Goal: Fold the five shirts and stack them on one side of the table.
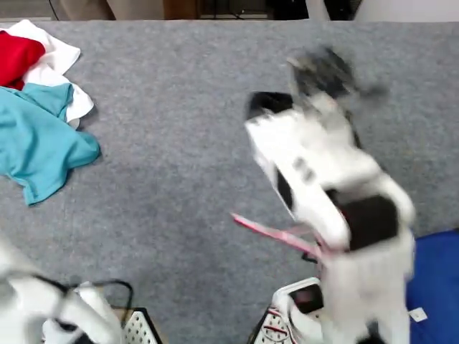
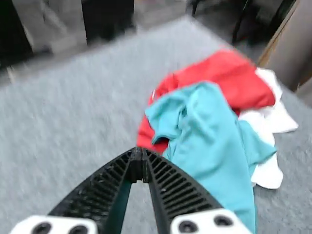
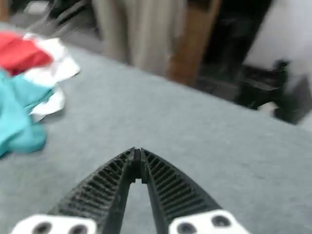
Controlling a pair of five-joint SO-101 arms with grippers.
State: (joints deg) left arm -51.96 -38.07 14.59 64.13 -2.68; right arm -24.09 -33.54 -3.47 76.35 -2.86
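A heap of shirts lies at the table's far left corner: a red shirt (image 1: 16, 56), a white shirt (image 1: 61, 61) and a teal shirt (image 1: 39, 140) spread toward the front. A blue shirt (image 1: 436, 276) lies at the right edge, near the front. My left gripper (image 2: 141, 154) is shut and empty, hovering short of the teal shirt (image 2: 209, 141), the red shirt (image 2: 226, 78) and the white shirt (image 2: 270, 122). My right gripper (image 3: 138, 154) is shut and empty above bare grey cloth, far from the teal shirt (image 3: 14, 117). The right arm (image 1: 330, 179) stretches over the table's middle right.
Grey felt table (image 1: 179, 165) covers the whole work area. The left arm's base (image 1: 50, 312) sits at the front left edge. A pink strip (image 1: 276, 233) hangs by the right arm. A person's legs (image 3: 131, 34) and furniture stand beyond the far edge.
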